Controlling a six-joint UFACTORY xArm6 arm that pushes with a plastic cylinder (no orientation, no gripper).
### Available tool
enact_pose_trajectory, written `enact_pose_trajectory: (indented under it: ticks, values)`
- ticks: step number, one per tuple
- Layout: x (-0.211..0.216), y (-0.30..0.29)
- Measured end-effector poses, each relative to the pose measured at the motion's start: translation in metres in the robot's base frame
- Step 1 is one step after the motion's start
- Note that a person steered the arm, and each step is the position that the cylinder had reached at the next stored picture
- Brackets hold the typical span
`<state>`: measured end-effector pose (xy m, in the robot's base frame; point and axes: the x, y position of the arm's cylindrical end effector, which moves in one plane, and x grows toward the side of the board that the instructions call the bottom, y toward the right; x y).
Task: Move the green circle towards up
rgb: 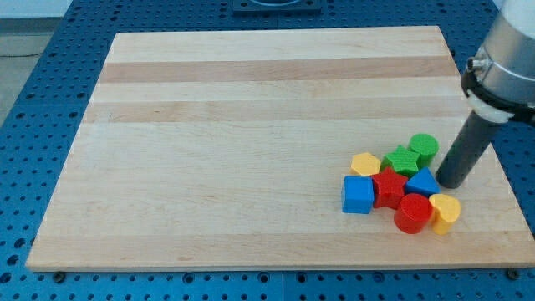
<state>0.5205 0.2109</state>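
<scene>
Here the arm comes in from the view's upper right, its grey body narrowing to a dark rod that slants down and slightly leftward. My tip (452,183) rests on the wooden table (251,100), just to the right of the blue triangle (422,182) and below-right of the green circle (424,148), apart from the circle. There is no hand on this arm, only the rod, so nothing is clamped.

The green circle sits at the top right of a tight cluster near the table's lower right. Beside it, to the left, lies a green star (403,160), then a yellow hexagon (364,164). Lower are a blue cube (358,195), a red star (388,186), a red cylinder (413,213) and a yellow heart (445,212).
</scene>
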Motion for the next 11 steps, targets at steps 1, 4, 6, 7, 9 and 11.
enact_pose_trajectory:
  ticks: [1, 4, 6, 7, 9, 11]
  values:
    - [-0.018, -0.014]
    - [-0.091, -0.021]
    - [-0.111, -0.038]
    - [-0.113, -0.049]
    - [-0.165, -0.049]
    - [-0.156, -0.061]
